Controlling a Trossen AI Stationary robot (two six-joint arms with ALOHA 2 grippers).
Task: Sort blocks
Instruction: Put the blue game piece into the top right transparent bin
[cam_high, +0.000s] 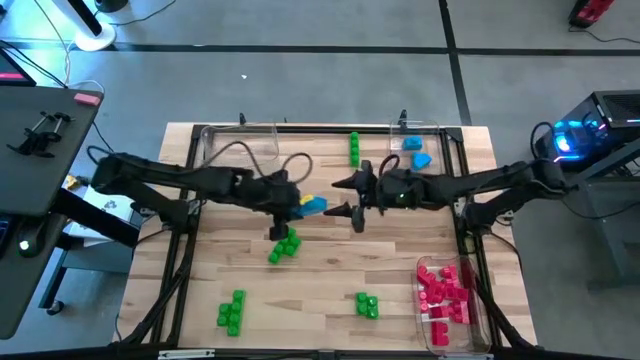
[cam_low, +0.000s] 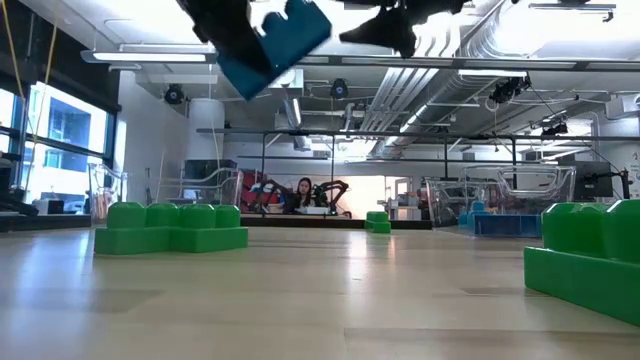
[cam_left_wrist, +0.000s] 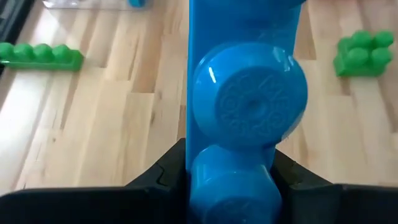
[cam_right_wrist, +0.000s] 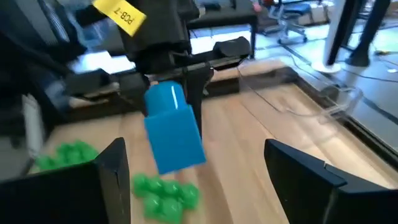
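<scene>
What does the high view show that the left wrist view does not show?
Only the high view shows both arms, the open right end effector and the clear tray of red-pink blocks. Only the left wrist view shows the round studs of the blue block close up between the left end effector's fingers. Both show that held blue block, green blocks and the wooden table.

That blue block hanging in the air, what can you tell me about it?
The blue block is glossy light-blue plastic with round studs, one bearing moulded lettering too fine to read. It hangs tilted above the table's middle, over green blocks, touching nothing below. The left gripper clamps it between its dark fingers, while the right gripper waits open close beside it.
</scene>
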